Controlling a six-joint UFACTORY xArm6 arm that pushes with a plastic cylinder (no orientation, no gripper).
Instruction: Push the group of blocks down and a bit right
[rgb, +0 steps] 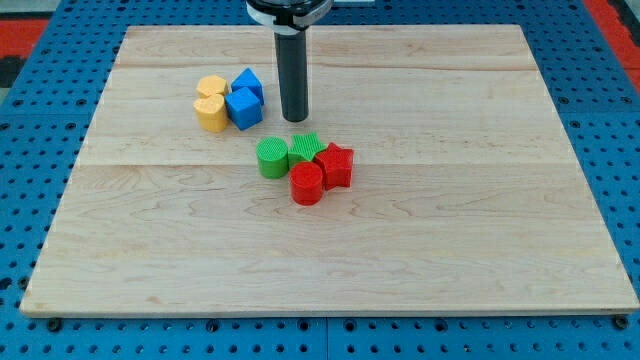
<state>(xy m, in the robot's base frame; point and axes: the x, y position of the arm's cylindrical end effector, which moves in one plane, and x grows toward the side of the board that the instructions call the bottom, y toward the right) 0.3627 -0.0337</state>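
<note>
My tip (295, 118) rests on the board near the view's top centre. Just below it lies a tight group: a green cylinder (271, 158), a green star-shaped block (305, 148), a red star-shaped block (336, 164) and a red cylinder (307, 185). The tip stands a short gap above the green star block, not touching it. To the tip's left is a second cluster: two yellow blocks (211, 105) and two blue blocks (245, 99), pressed together.
The wooden board (480, 240) lies on a blue pegboard surface (20, 120). The arm's white and black wrist (288, 10) enters from the view's top edge.
</note>
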